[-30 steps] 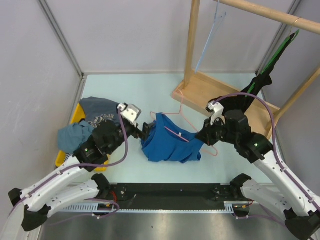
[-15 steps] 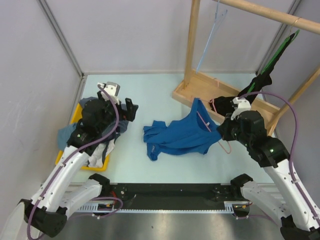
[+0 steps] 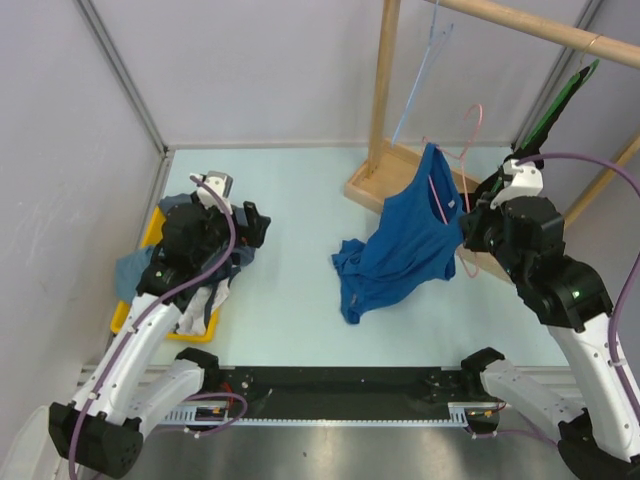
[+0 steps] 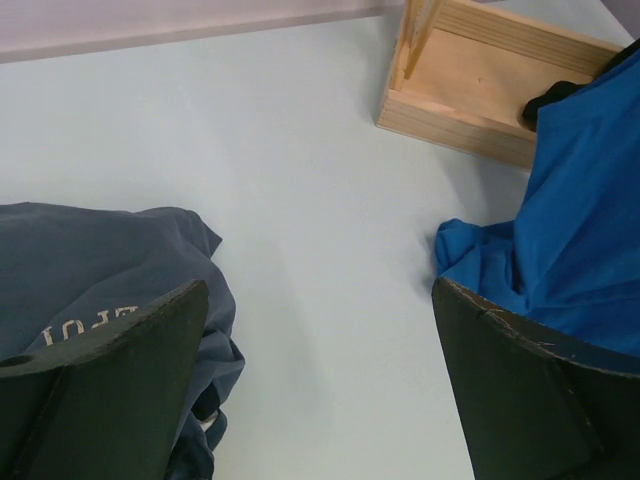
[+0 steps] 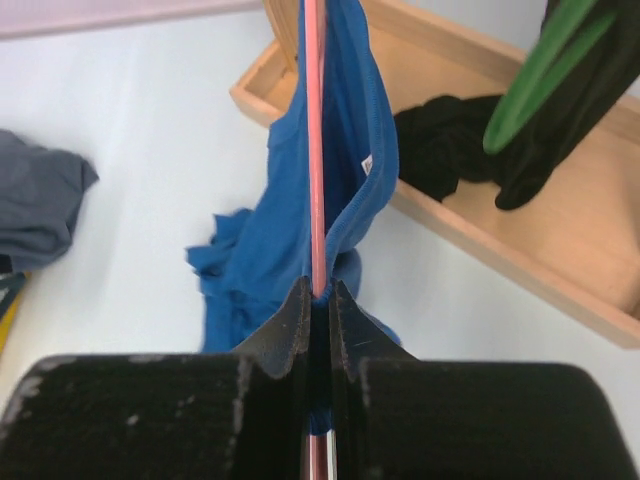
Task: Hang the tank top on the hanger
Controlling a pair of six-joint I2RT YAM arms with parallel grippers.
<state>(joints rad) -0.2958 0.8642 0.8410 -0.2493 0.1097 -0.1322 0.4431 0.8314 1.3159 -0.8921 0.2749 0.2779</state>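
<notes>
While the right gripper [image 5: 318,292] pinches the hanger [image 5: 314,150] with the tank top [image 3: 400,250] draped on, the left gripper [image 4: 320,340] gapes open.

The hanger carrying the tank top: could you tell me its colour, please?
The hanger is pink, clearest in the right wrist view.
</notes>
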